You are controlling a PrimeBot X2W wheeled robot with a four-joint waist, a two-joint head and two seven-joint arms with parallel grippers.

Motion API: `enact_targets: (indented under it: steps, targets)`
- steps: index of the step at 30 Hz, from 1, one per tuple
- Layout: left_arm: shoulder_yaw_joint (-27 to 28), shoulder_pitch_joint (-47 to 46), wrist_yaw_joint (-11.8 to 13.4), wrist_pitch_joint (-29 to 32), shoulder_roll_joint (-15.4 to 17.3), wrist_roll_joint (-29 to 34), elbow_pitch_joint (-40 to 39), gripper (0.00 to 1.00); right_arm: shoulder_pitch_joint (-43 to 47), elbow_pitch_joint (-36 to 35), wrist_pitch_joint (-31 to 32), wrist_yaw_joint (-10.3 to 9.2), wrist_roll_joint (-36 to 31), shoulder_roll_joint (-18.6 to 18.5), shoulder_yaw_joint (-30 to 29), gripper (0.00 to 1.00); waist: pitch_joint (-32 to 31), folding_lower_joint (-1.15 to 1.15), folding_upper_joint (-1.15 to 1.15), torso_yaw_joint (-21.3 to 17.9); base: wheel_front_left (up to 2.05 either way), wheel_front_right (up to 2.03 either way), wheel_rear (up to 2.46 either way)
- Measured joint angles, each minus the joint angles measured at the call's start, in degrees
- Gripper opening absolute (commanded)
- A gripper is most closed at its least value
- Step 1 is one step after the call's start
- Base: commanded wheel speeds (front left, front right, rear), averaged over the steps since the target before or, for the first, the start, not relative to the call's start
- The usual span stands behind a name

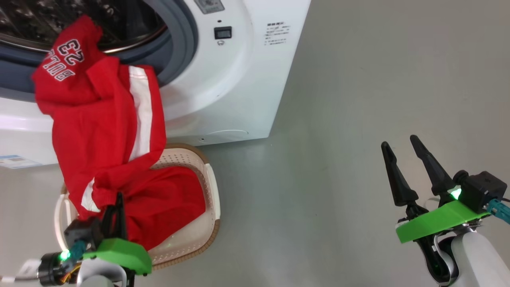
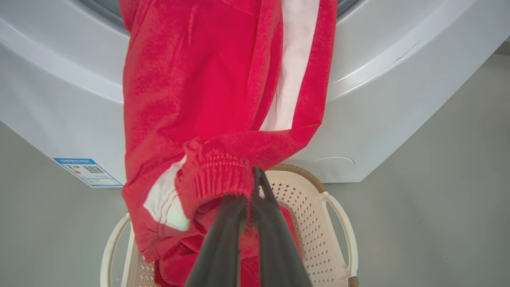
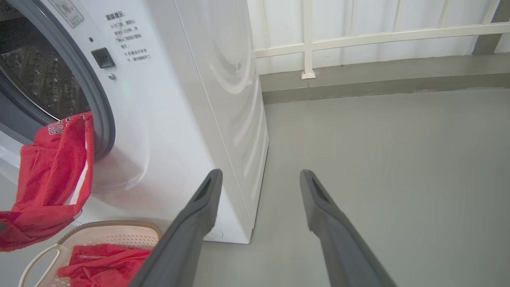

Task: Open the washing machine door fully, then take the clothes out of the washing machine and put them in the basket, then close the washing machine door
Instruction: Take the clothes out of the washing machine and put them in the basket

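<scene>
The white washing machine (image 1: pixel 239 79) stands at the upper left with its drum mouth uncovered; its door is out of view. One of the clothes, a red garment with white stripes (image 1: pixel 103 131), hangs from the drum mouth down over the cream basket (image 1: pixel 211 187). My left gripper (image 1: pixel 118 199) is shut on this garment's ribbed cuff (image 2: pixel 215 179) just above the basket (image 2: pixel 318 207). A second red garment (image 1: pixel 179 203) lies inside the basket. My right gripper (image 1: pixel 399 141) is open and holds nothing, far to the right over the floor.
Grey floor (image 1: pixel 338 139) stretches to the right of the machine. In the right wrist view a white railing (image 3: pixel 306 40) and a low kerb run behind the machine. A blue sticker (image 2: pixel 87 171) sits low on the machine's front.
</scene>
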Motion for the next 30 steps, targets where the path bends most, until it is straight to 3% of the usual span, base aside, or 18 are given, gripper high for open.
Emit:
enact_targets:
  steps: [11,14,15,18,19,30]
  targets:
    - [-0.54,-13.83,-2.21,-0.86,0.34,0.09,25.02,0.00,-0.86,-0.29,0.00,0.00,0.00,0.43,0.14,1.00,2.75,0.00,0.00,-1.97,0.00,0.00,0.00]
    - [-0.37,-16.68,-2.61,-0.94,0.43,0.09,28.78,0.06,-1.77,-0.40,0.00,0.00,0.00,0.48,0.13,1.00,3.32,0.00,0.00,-2.30,0.00,0.00,0.00]
    - [-0.35,-17.55,-2.64,-0.94,0.46,0.09,30.11,0.13,-1.83,-0.42,0.00,0.00,0.00,0.53,0.16,1.00,3.46,0.00,0.00,-2.40,0.00,0.00,0.00]
    - [-0.54,-19.69,-3.14,-1.10,0.46,0.10,35.08,0.55,-1.85,-0.42,-0.01,0.00,0.00,0.66,0.22,1.00,3.76,0.00,0.00,-2.65,0.00,0.00,0.00]
    - [-0.60,-20.23,-3.14,-1.10,0.46,0.11,36.62,1.00,-1.85,-0.42,0.00,0.00,0.00,0.66,0.26,1.00,3.88,0.00,0.00,-2.71,0.00,0.00,0.00]
    - [-0.78,-25.61,-3.67,-1.10,1.42,0.10,43.79,1.00,-2.77,-0.43,0.00,0.00,0.00,0.66,0.52,1.00,5.16,0.00,0.00,-3.16,0.00,0.00,0.00]
